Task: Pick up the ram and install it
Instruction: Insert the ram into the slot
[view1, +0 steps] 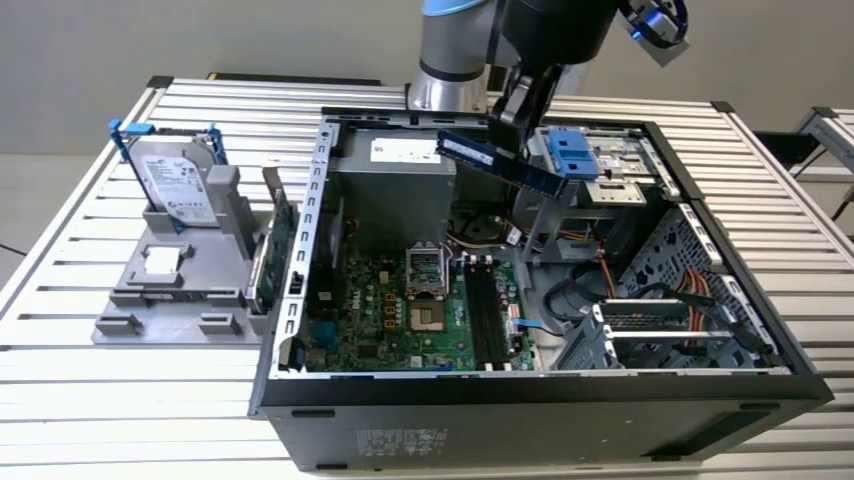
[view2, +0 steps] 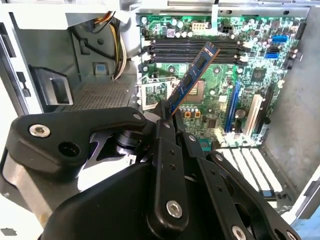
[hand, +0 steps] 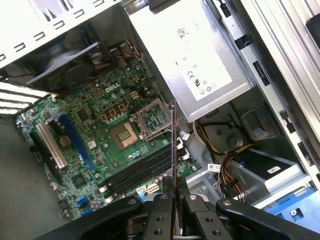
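Inspection found the gripper (view1: 509, 128) clamped on the ram (view1: 495, 160), gripping it near the middle. The stick was clear of every surface, suspended above the open computer case (view1: 561, 415).

In the exterior view the ram hung over the rear part of the case, between the power supply (view1: 390, 178) and the blue drive bay (view1: 567, 153). It sat tilted, its end toward the exterior view's left being the higher one.

In the second wrist view the ram (view2: 193, 79) projected from the gripper (view2: 167, 116) out over the motherboard (view2: 250, 95). Its far end lay in line with the memory slots (view2: 190, 51) but was apart from them. The first wrist view showed the ram (hand: 173, 145) edge-on as a thin line rising from the gripper (hand: 173, 200), with the memory slots (hand: 142, 172) beneath it. The ram was not seated in any slot.

Outside the case, toward the exterior view's left, a hard drive (view1: 174, 180) in a blue frame stood upright in a grey fixture (view1: 154, 300) on the slatted table (view1: 80, 400). A green expansion card (view1: 280, 250) stood just beside the case wall.
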